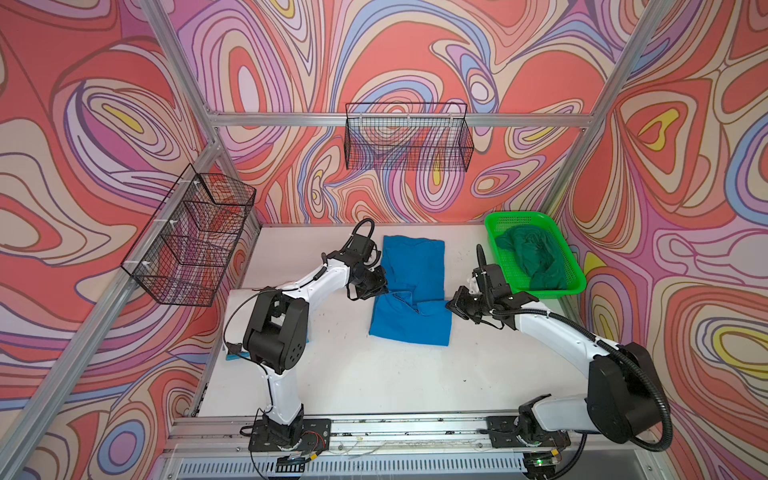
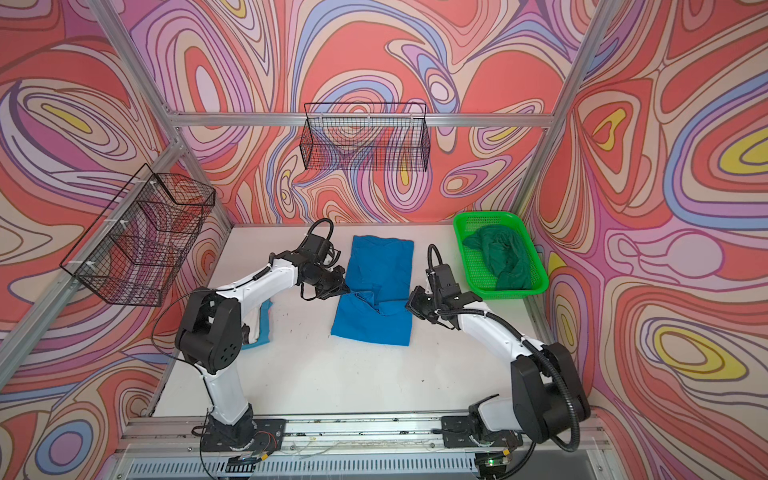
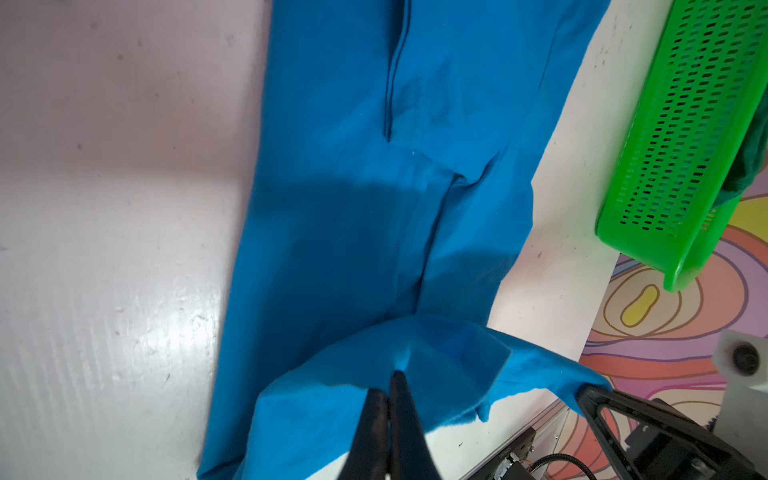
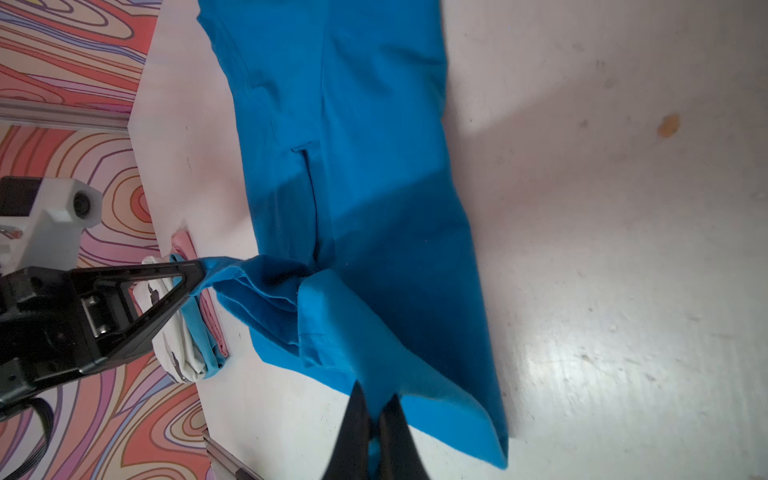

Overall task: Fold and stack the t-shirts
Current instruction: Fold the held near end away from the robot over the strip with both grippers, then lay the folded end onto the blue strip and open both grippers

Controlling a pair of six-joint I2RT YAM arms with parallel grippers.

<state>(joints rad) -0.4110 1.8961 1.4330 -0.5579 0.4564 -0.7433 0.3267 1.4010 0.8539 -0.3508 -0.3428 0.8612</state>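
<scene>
- Table: white and scuffed, and it carries all the cloth items and the basket.
- Blue shirt: bright blue, in the middle of the table, lying lengthwise from far to near. The far part lies flat. Around mid-length a doubled edge is raised off the table between the two grippers. The near part lies spread below that edge.
- Left gripper: jaws shut tight on the blue shirt's raised edge at its left side. In both top views it sits at the cloth's left border.
- Right gripper: jaws closed on the same raised edge at the shirt's right side, with blue cloth pinched between the tips.
- Basket: bright green plastic mesh, at the far right corner of the table, well apart from the blue shirt.
- Green shirt: dark green and crumpled, lying inside the basket.
- Stack: folded cloth at the left edge of the table, largely hidden under the left arm in both top views.
  - White shirt: folded, with dark print.
  - Light blue shirt: folded, directly against the white one.
  - Pink cloth: thin layer in the same pile.
- Wire baskets: black, one on the left wall and one on the far wall.
</scene>
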